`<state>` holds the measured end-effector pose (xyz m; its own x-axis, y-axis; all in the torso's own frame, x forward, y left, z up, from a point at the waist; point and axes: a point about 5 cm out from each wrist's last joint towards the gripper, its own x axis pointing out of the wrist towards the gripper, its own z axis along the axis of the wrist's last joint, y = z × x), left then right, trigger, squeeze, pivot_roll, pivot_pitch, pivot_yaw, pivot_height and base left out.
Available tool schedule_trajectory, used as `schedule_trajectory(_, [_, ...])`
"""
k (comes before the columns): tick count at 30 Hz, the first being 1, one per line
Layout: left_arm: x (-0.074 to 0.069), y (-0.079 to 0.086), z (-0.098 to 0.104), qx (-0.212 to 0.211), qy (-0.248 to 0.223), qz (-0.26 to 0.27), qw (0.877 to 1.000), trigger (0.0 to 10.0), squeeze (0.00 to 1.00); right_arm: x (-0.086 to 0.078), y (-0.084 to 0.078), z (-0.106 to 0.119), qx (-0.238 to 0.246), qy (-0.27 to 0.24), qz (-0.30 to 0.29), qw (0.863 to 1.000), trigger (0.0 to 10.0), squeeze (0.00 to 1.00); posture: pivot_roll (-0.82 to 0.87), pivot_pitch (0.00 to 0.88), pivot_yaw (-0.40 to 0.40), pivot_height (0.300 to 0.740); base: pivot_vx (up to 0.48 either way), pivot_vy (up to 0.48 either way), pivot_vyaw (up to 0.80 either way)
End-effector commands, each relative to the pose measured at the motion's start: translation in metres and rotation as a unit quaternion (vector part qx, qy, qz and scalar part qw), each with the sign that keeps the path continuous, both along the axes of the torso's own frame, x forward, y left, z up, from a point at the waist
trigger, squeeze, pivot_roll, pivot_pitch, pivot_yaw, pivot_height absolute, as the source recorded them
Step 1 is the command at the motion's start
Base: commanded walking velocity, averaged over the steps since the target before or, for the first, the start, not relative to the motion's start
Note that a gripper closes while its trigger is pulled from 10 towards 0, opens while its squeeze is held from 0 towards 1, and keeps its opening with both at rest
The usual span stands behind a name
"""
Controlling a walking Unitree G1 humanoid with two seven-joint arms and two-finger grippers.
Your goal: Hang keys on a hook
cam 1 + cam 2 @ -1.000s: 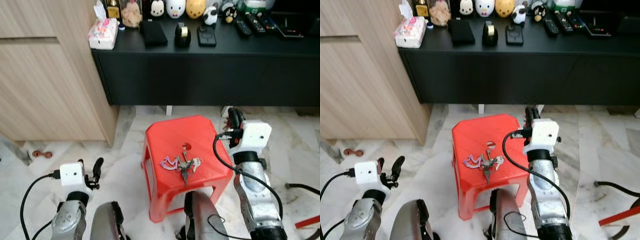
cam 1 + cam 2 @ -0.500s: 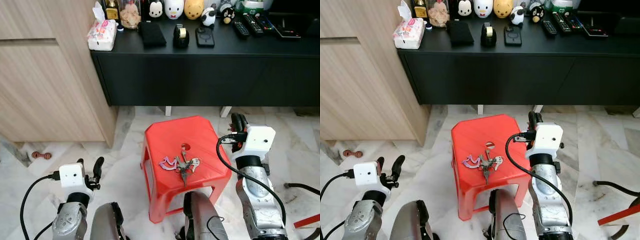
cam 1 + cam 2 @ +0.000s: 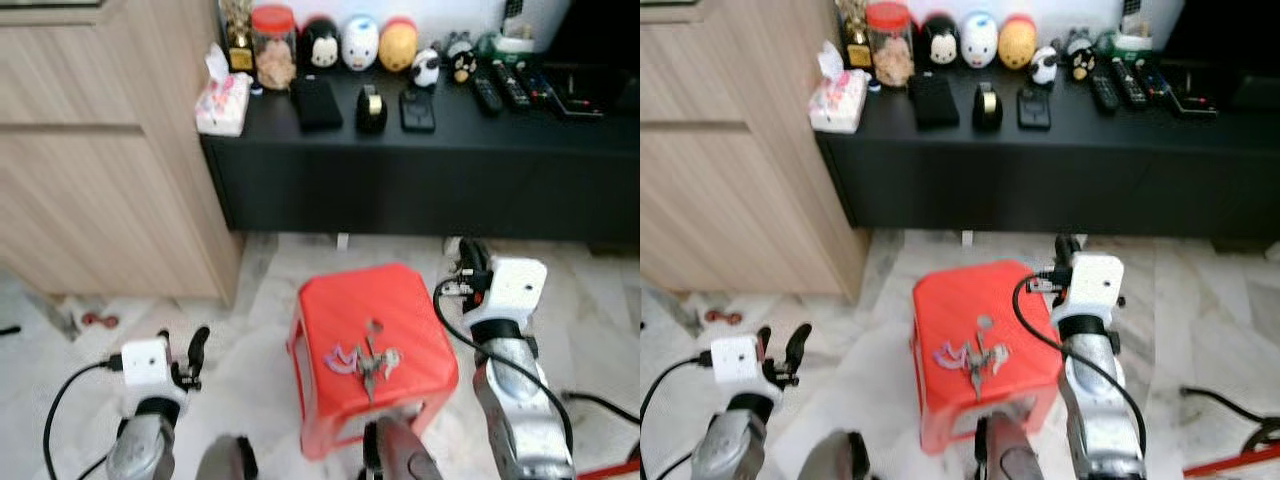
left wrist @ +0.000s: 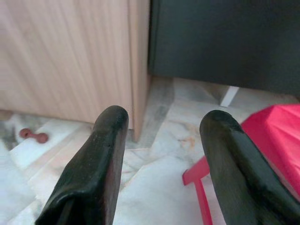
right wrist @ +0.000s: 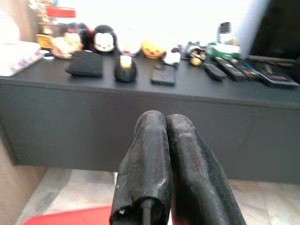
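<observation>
Ahead of both my claws stands a long black cabinet (image 3: 420, 170), its top lined with figurines, remote controls, a tape roll and a tissue pack (image 3: 222, 103). A wooden cupboard (image 3: 100, 190) adjoins it beyond my left claw. No hook can be made out from here, so I judge that the hanging point must be located after pickup.

Between my two claws, and slightly nearer to me, sits a red stool (image 3: 372, 350) on the marble floor. It serves as a raised surface, presenting the load at a height my arms can reach.

My right claw (image 3: 466, 262) is raised just beside the stool's far right corner, fingers pointing toward the cabinet. The wrist view shows its fingers (image 5: 159, 164) pressed together with nothing between them: clenched, empty.

My left claw (image 3: 190, 350) hangs low, well apart from the stool's left side. Its fingers (image 4: 103, 159) stand spread, released, holding nothing.

The keys (image 3: 365, 360) lie flat in a loose bunch on the stool's top, near its centre hole, nearer to me than my right claw and untouched. Pickup is not yet begun.
</observation>
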<state>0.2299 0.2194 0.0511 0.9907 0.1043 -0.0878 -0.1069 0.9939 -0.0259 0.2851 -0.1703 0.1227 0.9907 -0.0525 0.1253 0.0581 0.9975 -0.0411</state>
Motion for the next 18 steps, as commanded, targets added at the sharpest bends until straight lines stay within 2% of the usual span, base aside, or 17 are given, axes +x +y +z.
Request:
schedule_trajectory(1, [-0.005,0.003,-0.007,0.002,0.014,0.005,1.000,10.0,0.00,-0.002,-0.004,-0.006,-0.001,0.015,0.001,1.000,10.0,0.00,-0.17,0.092,-0.044,0.718,0.000,0.000,0.00])
schedule_trajectory(3, [-0.007,0.004,-0.009,0.002,0.021,0.006,1.000,10.0,0.00,-0.004,-0.007,-0.016,0.002,0.042,0.003,0.999,10.0,0.00,-0.17,0.093,-0.045,0.727,0.000,0.000,0.00])
schedule_trajectory(7, [-0.009,0.004,-0.011,0.003,0.027,0.008,1.000,10.0,0.00,-0.008,-0.013,-0.035,-0.022,0.085,0.009,0.996,10.0,0.00,-0.17,0.100,-0.048,0.727,0.000,0.000,0.00])
schedule_trajectory(11, [-0.008,0.005,-0.018,0.005,0.046,0.013,0.999,10.0,0.00,-0.016,-0.020,-0.052,-0.011,0.126,-0.009,0.992,10.0,0.00,-0.16,0.109,-0.047,0.727,0.000,0.000,0.00])
schedule_trajectory(13, [-0.009,0.006,-0.020,0.005,0.053,0.014,0.998,10.0,0.00,-0.016,-0.019,-0.049,-0.005,0.121,-0.010,0.993,10.0,0.00,-0.17,0.113,-0.046,0.727,0.000,0.000,0.00])
schedule_trajectory(14, [-0.012,0.009,-0.027,0.008,0.072,0.016,0.997,10.0,0.00,-0.014,-0.014,-0.038,-0.025,0.100,0.000,0.995,10.0,0.00,-0.18,0.114,-0.043,0.727,0.000,0.000,0.00])
schedule_trajectory(18, [-0.014,0.007,-0.031,0.015,0.088,0.009,0.996,10.0,0.00,-0.011,-0.011,-0.032,-0.026,0.095,-0.010,0.995,10.0,0.00,-0.18,0.119,-0.041,0.727,0.000,0.000,0.00])
